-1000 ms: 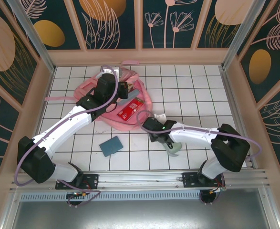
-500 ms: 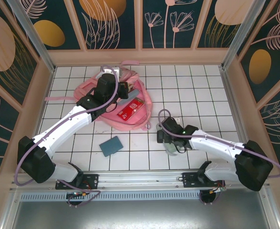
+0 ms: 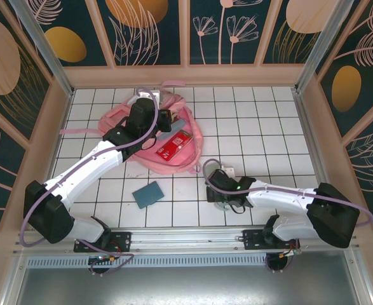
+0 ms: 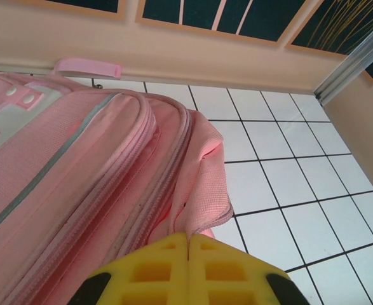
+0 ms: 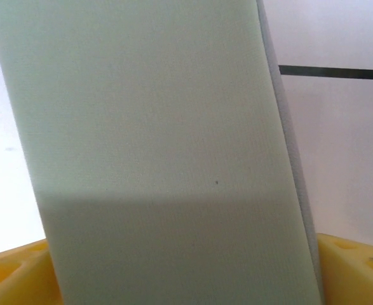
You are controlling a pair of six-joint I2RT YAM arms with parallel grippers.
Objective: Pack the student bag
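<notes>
The student bag, pink and soft, lies open at the back left of the tiled table; its zipped pink side is close up in the left wrist view. My left gripper is shut on the edge of the bag's fabric. A red packet and a grey-blue flat item lie inside the opening. My right gripper is low over the table, front centre-right. A pale green flat thing spans the gap between its yellow fingers. Whether the pads press on it is unclear.
A teal notebook lies on the tiles in front of the bag. A small white thing sits just behind the right wrist. A pink strap reaches toward the back wall. Wooden walls enclose the table.
The right arm has swung from beside the bag down onto the pale green thing, then edged frontward, its jaws narrowing a little. The left gripper has stayed shut on the bag.
</notes>
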